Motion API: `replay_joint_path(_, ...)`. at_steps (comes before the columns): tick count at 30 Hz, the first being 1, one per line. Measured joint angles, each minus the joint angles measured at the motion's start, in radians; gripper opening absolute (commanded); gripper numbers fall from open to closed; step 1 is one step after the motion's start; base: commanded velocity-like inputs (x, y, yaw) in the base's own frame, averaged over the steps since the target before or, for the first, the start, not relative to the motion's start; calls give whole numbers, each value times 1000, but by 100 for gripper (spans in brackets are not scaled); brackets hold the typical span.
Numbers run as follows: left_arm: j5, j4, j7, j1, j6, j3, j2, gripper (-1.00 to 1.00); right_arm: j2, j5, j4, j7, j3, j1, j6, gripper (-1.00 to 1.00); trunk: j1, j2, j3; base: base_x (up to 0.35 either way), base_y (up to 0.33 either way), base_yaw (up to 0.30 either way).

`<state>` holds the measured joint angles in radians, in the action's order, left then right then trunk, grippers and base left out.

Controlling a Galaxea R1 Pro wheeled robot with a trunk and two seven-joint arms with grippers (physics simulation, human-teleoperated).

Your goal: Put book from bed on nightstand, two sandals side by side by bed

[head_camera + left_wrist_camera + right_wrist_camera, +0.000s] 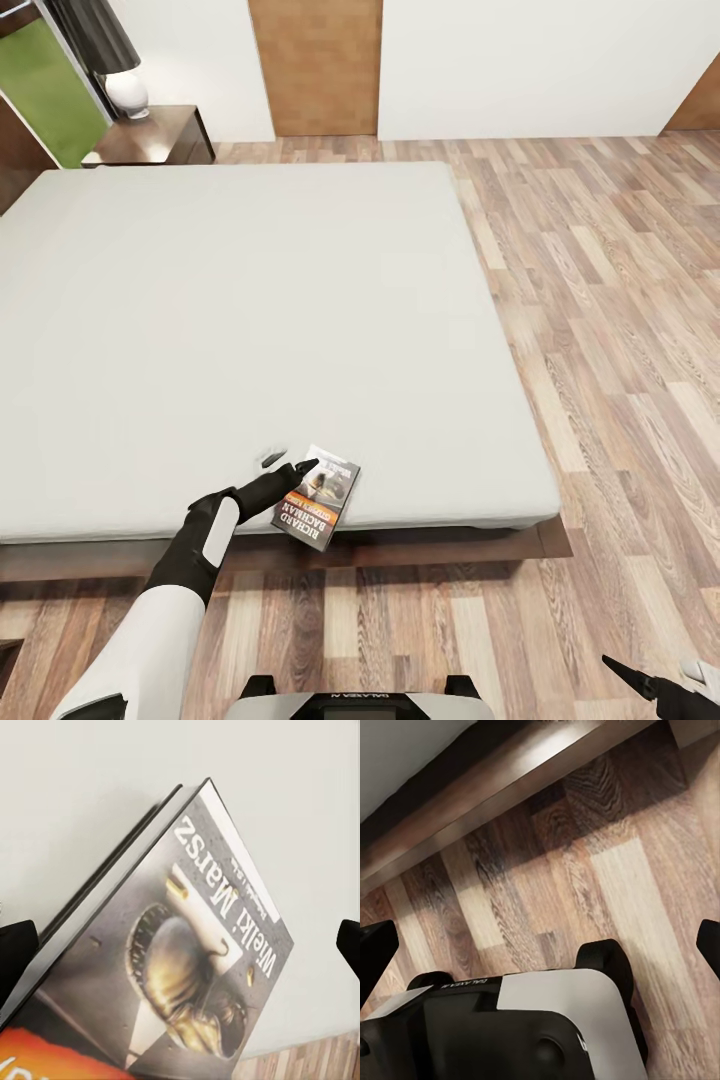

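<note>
So the left pincer (290, 468) is spread wide over the bed (250, 330), fingers apart and grasping nothing. The book (318, 497) lies flat on the mattress right below it, at the near edge of the bed, with one fingertip over the cover. The right pincer (640, 683) hangs low over the wood floor (620, 300), also released. A nightstand (160, 135) with a lamp (115, 60) sits far beyond the left pincer, at the bed's far corner.
</note>
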<state>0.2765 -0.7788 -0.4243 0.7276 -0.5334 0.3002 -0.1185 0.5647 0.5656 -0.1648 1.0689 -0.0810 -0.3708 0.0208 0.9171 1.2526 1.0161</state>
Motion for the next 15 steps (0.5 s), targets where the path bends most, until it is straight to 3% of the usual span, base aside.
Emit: replay_joint_path(15, 0, 0, 0, 0, 0, 0, 0, 100, 0, 0, 0, -1, 0, 0, 0, 100, -8, -14, -6, 0, 0, 0)
